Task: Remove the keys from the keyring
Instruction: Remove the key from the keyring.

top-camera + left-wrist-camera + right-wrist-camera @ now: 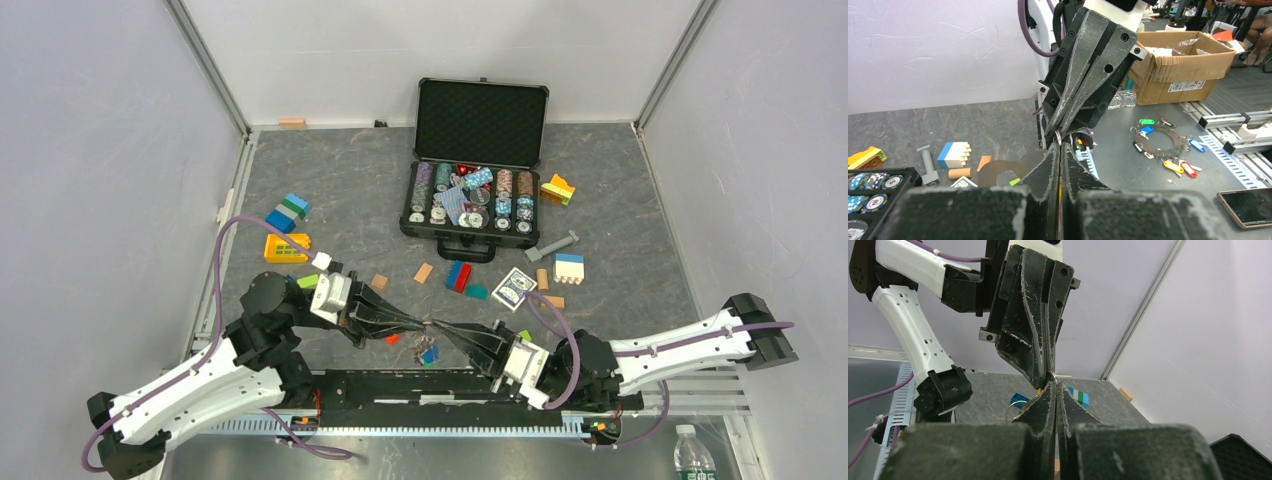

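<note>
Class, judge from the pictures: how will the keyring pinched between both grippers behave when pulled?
The keyring is thin wire, so probably springy, not floppy. Held only at the tips of the left gripper and right gripper, it may slip. The keys seem to dangle, likely swinging.

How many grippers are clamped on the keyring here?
2. The left gripper reaches in from the left, the right gripper from the right. Both are shut on the keyring, meeting tip to tip. Neither is hidden.

An open chip case (480, 125) (lid up) sits among scattered toy blocks (288, 213).
</note>
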`<state>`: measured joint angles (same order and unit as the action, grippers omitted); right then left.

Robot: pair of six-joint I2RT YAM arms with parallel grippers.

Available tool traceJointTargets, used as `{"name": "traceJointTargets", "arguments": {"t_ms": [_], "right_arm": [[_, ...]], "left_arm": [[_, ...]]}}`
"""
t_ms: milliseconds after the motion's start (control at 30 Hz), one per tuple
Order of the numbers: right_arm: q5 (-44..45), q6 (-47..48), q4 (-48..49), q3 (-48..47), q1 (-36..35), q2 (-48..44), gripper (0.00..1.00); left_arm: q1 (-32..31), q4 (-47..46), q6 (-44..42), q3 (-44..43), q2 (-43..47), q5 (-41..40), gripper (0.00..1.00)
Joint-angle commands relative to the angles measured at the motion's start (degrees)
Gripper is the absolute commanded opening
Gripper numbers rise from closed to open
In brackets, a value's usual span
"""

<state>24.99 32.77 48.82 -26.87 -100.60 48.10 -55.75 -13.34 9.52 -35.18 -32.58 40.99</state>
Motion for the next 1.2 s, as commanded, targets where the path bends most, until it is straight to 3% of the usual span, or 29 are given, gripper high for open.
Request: {"name": "traceJointTargets", "arguments": {"t_ms": [0,100,167,367,467,600,700,933,1067,1167], "right_arm": [[-0.6,-1.0,0.7,-2.5,0.1,-1.1,0.05],[-0.9,-1.9,-5.6,-4.6,0.2,-1.7,0.13],[-1.1,-2.5,-10.3,-6.1,0.1,-2.3,0.30],[-1.8,-5.1,-24.0,-11.8,0.1,-3.7,0.52],[1.2,-9.5,-36.6,-18.4,0.1,-2.0,0.55],[-5.7,-12.6,-52.5,-27.0,0.1,0.8,0.56],[-11.1,-14.7,-58.8,-30.1,0.2,1.5,0.54],[-13.5,-19.0,-65.0,-33.0,4.0,3.0,0.51],[-27.6,-21.7,-64.8,-32.3,17.3,4.8,0.49],[-34.7,-22.1,-62.7,-31.5,22.1,5.3,0.49]], "left_arm": [[-0.1,3.2,-4.8,-1.7,0.1,0.0,0.02],[-0.1,8.6,-8.2,-4.1,-0.4,0.0,0.02],[-0.1,12.0,-11.1,-5.5,-0.5,0.1,0.02],[-0.1,25.8,-19.5,-11.2,-2.3,0.1,0.02],[-0.1,33.7,-24.5,-15.5,-4.1,0.5,0.02],[-0.1,44.4,-30.9,-21.4,-7.9,2.1,0.02],[-0.1,51.2,-35.5,-25.0,-10.0,3.6,0.02],[-0.1,57.4,-40.1,-28.7,-11.2,3.5,0.02],[-0.1,57.4,-39.8,-28.5,-11.1,2.7,0.02],[-0.1,57.4,-39.4,-28.2,-11.0,1.0,0.02]]}}
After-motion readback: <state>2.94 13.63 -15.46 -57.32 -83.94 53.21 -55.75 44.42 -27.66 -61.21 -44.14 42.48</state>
